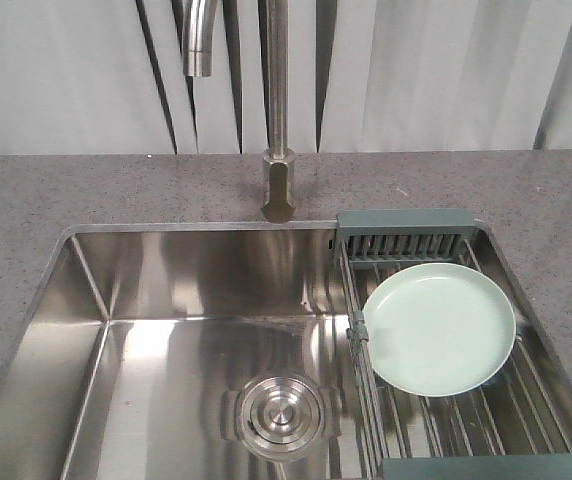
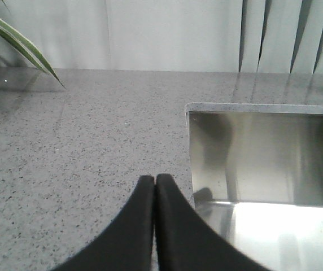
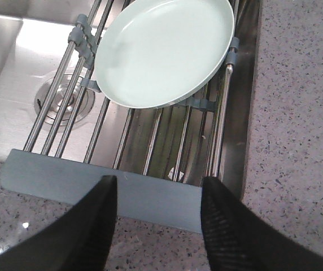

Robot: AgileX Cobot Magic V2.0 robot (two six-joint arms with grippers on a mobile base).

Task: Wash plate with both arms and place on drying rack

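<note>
There — glossy round plate (image 1: 438,328) on steel-barred drying rack (image 1: 403,234)

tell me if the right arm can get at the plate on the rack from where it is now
Probably yes. The right claw is open and hangs over the near end of the drying rack, with the plate lying flat on the bars just ahead and nothing between them.

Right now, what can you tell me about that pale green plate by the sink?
The plate is round, shallow and pale mint green, plain and glossy, with a low raised rim, and it looks empty and clean. It lies face up on the steel bars of the drying rack, which spans the right side of the sink, just in front of the rack's slotted section. Only the bars touch it. From the right wrist view, the right gripper hovers with jaws open, short of the plate.
</note>
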